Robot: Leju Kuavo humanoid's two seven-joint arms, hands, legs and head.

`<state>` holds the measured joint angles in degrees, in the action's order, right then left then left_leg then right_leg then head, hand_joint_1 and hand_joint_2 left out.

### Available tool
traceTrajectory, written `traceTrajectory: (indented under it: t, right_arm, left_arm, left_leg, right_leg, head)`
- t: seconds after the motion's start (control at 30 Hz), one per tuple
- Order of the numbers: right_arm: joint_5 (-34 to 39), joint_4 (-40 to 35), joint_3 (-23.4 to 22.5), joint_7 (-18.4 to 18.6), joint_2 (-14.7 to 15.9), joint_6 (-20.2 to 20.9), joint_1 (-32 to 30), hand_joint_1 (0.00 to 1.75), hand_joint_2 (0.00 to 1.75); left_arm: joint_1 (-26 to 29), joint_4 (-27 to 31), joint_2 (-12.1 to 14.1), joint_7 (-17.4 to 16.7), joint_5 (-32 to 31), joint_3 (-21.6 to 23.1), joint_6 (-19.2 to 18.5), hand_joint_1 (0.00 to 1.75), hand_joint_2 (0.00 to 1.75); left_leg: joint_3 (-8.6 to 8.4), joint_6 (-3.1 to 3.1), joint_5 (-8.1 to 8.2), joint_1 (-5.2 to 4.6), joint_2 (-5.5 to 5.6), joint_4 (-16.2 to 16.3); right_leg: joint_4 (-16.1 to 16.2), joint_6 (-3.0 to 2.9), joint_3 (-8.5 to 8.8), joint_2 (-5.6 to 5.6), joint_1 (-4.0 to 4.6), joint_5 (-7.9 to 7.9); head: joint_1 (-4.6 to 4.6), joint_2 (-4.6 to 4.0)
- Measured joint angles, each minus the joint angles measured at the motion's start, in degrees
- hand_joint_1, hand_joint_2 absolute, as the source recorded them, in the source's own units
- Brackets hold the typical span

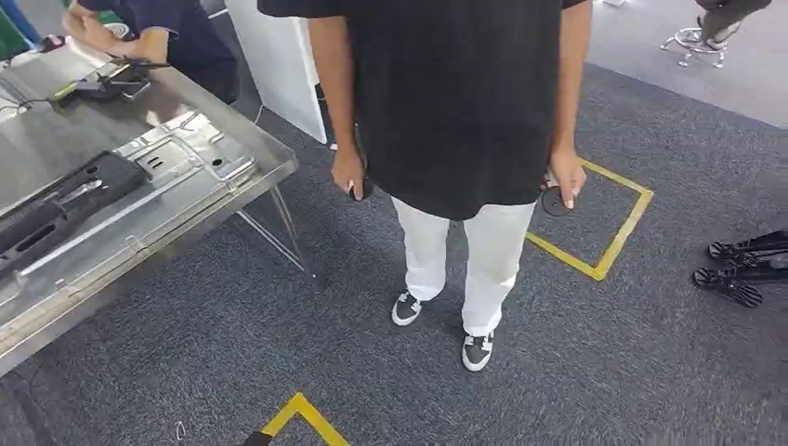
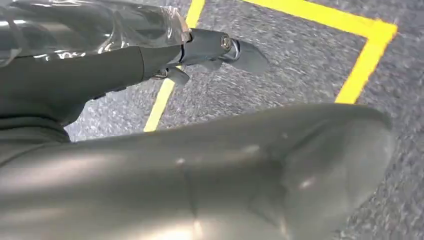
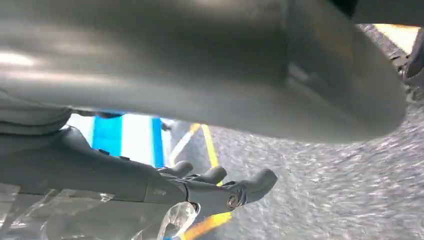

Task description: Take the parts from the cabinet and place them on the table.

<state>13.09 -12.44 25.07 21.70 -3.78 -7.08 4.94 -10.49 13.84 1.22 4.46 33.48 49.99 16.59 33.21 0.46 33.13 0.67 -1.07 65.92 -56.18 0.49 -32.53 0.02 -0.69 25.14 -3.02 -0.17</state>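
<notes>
Steel table, left of your head frame, carries the parts; a person stands centre. Your left hand and right hand hang with fingers extended, holding nothing. No writing reads.

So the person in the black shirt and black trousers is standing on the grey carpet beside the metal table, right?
Not quite: the head view shows the person wearing white trousers, not black. The black shirt, grey carpet and metal table beside them are right.

left hand: fingers extended, holding nothing | right hand: fingers spread, holding nothing
</notes>
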Motion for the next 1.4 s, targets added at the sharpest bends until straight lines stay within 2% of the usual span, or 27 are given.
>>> traceTrajectory:
  t: [0.07,0.1,0.17,0.2,0.23,0.27,0.37,0.4,0.47,0.53,0.6,0.67,0.7,0.73,0.77,0.87,0.9,0.97,1.0,1.07,1.1,1.13,1.2,1.23,1.27,1.3,1.4]
  right_arm:
    - [0.2,0.0,0.0,-0.3,0.0,0.0,0.0,0.0,0.0]
    - [0.3,0.0,0.0,-0.4,0.0,0.0,-0.2,0.0,0.0]
    - [0.5,0.0,0.0,-0.5,0.0,0.0,-0.2,0.0,0.0]
    - [0.6,0.0,0.0,-0.5,0.0,0.0,-0.1,0.0,0.0]
    - [0.6,0.0,0.0,-0.5,0.0,0.0,-0.1,0.0,0.0]
    - [0.6,0.0,0.0,-0.5,0.0,0.0,0.1,0.0,0.0]
    - [0.7,0.0,0.0,-0.6,0.0,0.0,-0.2,0.0,0.0]
    - [0.8,0.1,0.0,-0.6,0.2,0.0,-0.3,0.0,0.0]
    - [0.8,0.1,0.0,-0.7,0.2,-0.1,-0.3,0.0,0.0]
    - [0.8,0.1,0.0,-0.8,0.4,-0.1,-0.2,0.0,0.0]
    - [0.8,0.1,0.0,-1.0,0.5,0.0,-0.2,0.0,0.0]
    - [0.6,0.1,0.0,-1.0,0.7,0.0,-0.3,0.0,0.0]
    - [0.3,0.1,0.2,-1.0,0.9,0.3,-0.3,0.0,0.0]
    - [0.0,0.1,0.3,-1.0,1.1,0.5,-0.2,0.0,0.0]
    - [-0.2,0.1,0.5,-1.0,1.6,0.6,0.0,0.0,0.0]
    - [-0.5,0.1,1.2,-1.4,2.3,0.5,-0.2,0.0,0.0]
    - [-0.5,0.1,1.4,-1.5,2.5,0.4,-0.2,0.0,0.0]
    - [-0.5,0.2,1.8,-1.6,2.8,0.0,-0.1,0.0,0.0]
    - [-0.4,0.2,1.9,-1.6,3.1,-0.2,0.0,0.0,0.0]
    - [-0.3,0.2,2.0,-1.6,3.2,-0.4,0.0,0.0,0.0]
    - [0.0,0.2,2.1,-1.7,3.2,-0.6,0.0,0.0,0.0]
    - [0.2,0.2,2.3,-1.8,3.3,-0.7,-0.1,0.0,0.0]
    - [0.5,0.2,2.4,-1.9,3.3,-0.8,-0.1,0.0,0.0]
    - [0.7,0.2,2.4,-1.9,3.3,-1.0,-0.1,0.0,0.0]
    - [0.7,0.2,2.4,-1.9,3.4,-1.3,0.0,0.0,0.0]
    - [0.7,0.2,2.5,-2.0,3.4,-1.4,0.3,0.0,0.0]
    - [0.8,0.2,2.6,-2.2,3.4,-1.6,-0.4,0.0,0.0]
  left_arm:
    - [0.3,0.0,0.0,0.0,-0.1,0.0,0.1,0.0,0.0]
    - [0.3,0.0,0.0,0.0,-0.3,0.0,0.1,0.0,0.0]
    - [0.1,0.0,0.0,0.0,-0.6,0.0,0.2,0.0,0.0]
    - [0.0,0.0,0.0,0.0,-0.6,0.0,0.2,0.0,0.0]
    - [0.0,0.0,0.0,0.0,-0.6,0.0,0.2,0.0,0.0]
    - [0.0,0.0,0.0,0.0,-0.6,0.0,0.2,0.0,0.0]
    - [-0.2,0.0,-0.1,-0.2,-0.6,0.0,0.2,0.0,0.0]
    - [-0.4,0.1,-0.2,-0.2,-0.6,0.0,0.3,0.0,0.0]
    - [-0.5,0.2,-0.2,-0.2,-0.8,0.0,0.6,0.0,0.0]
    - [-0.2,0.2,-0.2,-0.2,-1.0,0.0,0.6,0.0,0.0]
    - [-0.1,0.2,-0.2,-0.2,-0.5,0.0,0.4,0.0,0.0]
    - [-0.1,0.2,-0.2,-0.2,0.4,0.0,-0.1,0.0,0.0]
    - [-0.1,0.2,-0.2,0.0,1.1,0.0,-0.4,0.0,0.0]
    - [-0.1,0.2,-0.2,0.2,1.8,0.0,-0.6,0.0,0.0]
    - [0.0,0.2,-0.2,0.5,2.7,-0.1,-0.8,0.0,0.0]
    - [0.4,0.2,0.0,0.8,4.4,-0.3,-1.2,0.0,0.0]
    - [0.5,0.1,0.0,1.0,5.0,-0.5,-1.3,0.0,0.0]
    - [0.9,0.1,0.2,1.4,6.9,-1.6,-1.3,0.0,0.0]
    - [1.3,0.1,0.3,1.6,7.8,-1.9,-1.5,0.0,0.0]
    - [2.4,0.1,0.6,1.8,8.3,-2.7,-2.0,0.0,0.0]
    - [2.6,0.1,0.6,1.8,8.2,-2.9,-2.2,0.0,0.0]
    - [2.7,0.1,0.6,1.8,8.0,-3.0,-2.2,0.0,0.0]
    - [2.6,0.1,0.7,1.6,7.8,-3.1,-2.3,0.0,0.0]
    - [2.5,0.1,0.7,1.4,7.7,-3.3,-2.3,0.0,0.0]
    - [2.5,0.1,0.7,1.2,7.6,-3.4,-2.3,0.0,0.0]
    - [2.5,0.1,0.7,1.0,7.6,-3.4,-2.4,0.0,0.0]
    - [2.0,0.1,0.7,0.7,7.1,-3.5,-2.5,0.0,0.0]
  left_leg:
    - [3.61,0.08,2.54,0.0,0.47,7.8]
    - [3.86,0.51,1.68,-0.24,0.55,7.9]
    - [0.71,1.55,-2.89,-0.75,1.14,0.6]
    - [-1.77,1.79,-5.46,-0.78,2.5,-4.6]
    - [-3.45,1.94,-6.39,-0.56,5.98,-8.8]
    - [-3.67,1.93,-6.31,-0.71,6.24,-9.6]
    - [-3.54,2.67,-6.79,-1.29,4.38,-9.6]
    - [-3.45,3.32,-7.3,-0.9,3.53,-10.2]
    - [-3.25,4.24,-7.66,-1.15,2.08,-10.3]
    - [-2.88,4.47,-7.72,-1.58,0.24,-10.3]
    - [-2.43,4.64,-7.86,-1.84,-1.45,-10.2]
    - [-2.3,4.59,-7.96,-2.07,-2.85,-10.3]
    - [-2.35,4.56,-7.98,-2.16,-3.49,-10.3]
    - [-2.5,4.51,-8.01,-2.19,-3.95,-10.3]
    - [-2.47,4.37,-7.98,-2.51,-4.61,-10.1]
    - [-2.56,3.81,-8.25,-2.28,-6.11,-10.3]
    - [-2.72,3.59,-8.27,-2.53,-6.65,-10.4]
    - [-1.58,2.41,-6.04,-1.95,-1.3,-7.4]
    - [0.13,1.76,-3.61,-1.45,-0.08,-3.4]
    - [4.17,0.69,0.34,-0.59,0.52,5.9]
    - [4.92,0.36,0.44,-0.34,0.52,7.6]
    - [4.27,-0.03,-0.72,-0.03,0.52,6.4]
    - [-0.16,-0.9,-5.1,0.77,0.91,-2.0]
    - [-3.08,-1.46,-7.2,1.38,2.37,-7.5]
    - [-4.34,-1.95,-6.81,1.79,5.59,-10.6]
    - [-4.1,-0.7,-7.09,1.58,5.4,-10.8]
    - [-3.97,1.0,-7.44,0.78,3.69,-10.8]
  right_leg:
    - [0.0,-0.11,-0.22,1.42,0.52,-0.18]
    - [0.0,0.05,-0.24,2.31,0.72,-0.3]
    - [0.0,0.17,-0.2,3.72,0.82,-0.48]
    - [0.0,0.3,-0.14,4.41,0.8,-0.59]
    - [0.0,0.53,-0.27,4.97,0.69,-0.75]
    - [-0.2,0.76,-0.65,5.81,0.98,-0.89]
    - [0.2,1.85,-1.15,7.72,0.49,-1.73]
    - [0.0,2.06,-1.41,8.17,0.49,-1.75]
    - [-4.5,2.22,-3.39,2.45,0.81,2.02]
    - [-13.9,2.45,-7.36,0.96,0.77,7.05]
    - [-18.6,2.49,-8.89,0.82,0.78,8.45]
    - [-12.6,2.17,-4.72,0.54,0.87,5.57]
    - [-6.4,1.75,-0.75,-0.38,1.17,3.36]
    - [-1.3,1.18,2.68,-2.64,1.66,2.0]
    - [1.2,0.83,3.72,-4.19,2.15,2.62]
    - [1.3,0.05,3.26,-2.4,2.41,1.87]
    - [2.0,-0.33,3.39,-1.78,1.96,1.28]
    - [2.9,-0.28,3.57,-0.9,1.2,0.31]
    - [2.9,-0.48,3.29,-0.52,1.05,0.02]
    - [2.8,-0.13,2.76,1.33,0.82,-0.31]
    - [2.7,0.11,2.57,2.06,0.63,-0.47]
    - [2.7,0.36,2.44,2.78,0.34,-0.63]
    - [2.6,0.93,2.31,4.26,-0.3,-0.86]
    - [2.5,1.43,2.2,4.96,-0.58,-0.88]
    - [2.2,2.06,1.78,5.64,-0.43,-0.88]
    - [1.8,2.42,1.25,6.43,-0.4,-0.98]
    - [2.5,3.73,0.64,8.08,-1.16,-1.77]
  head:
    - [-0.2,-0.02]
    - [-0.2,-0.02]
    - [-0.22,-0.02]
    - [-0.2,-0.02]
    - [-0.2,-0.02]
    - [-0.2,-0.02]
    - [-0.2,-0.02]
    - [-0.17,-0.02]
    - [0.09,-0.02]
    - [0.13,-0.02]
    - [0.13,-0.02]
    - [0.15,-0.02]
    - [0.13,-0.02]
    - [0.13,-0.02]
    - [0.15,-0.02]
    - [0.13,0.0]
    - [0.15,-0.02]
    - [0.07,-0.02]
    - [0.02,-0.02]
    - [-0.02,-0.02]
    - [-0.02,-0.02]
    - [-0.02,-0.02]
    - [-0.02,-0.02]
    - [-0.02,-0.02]
    - [-0.22,-0.02]
    - [-0.13,-0.02]
    - [-0.02,-0.02]
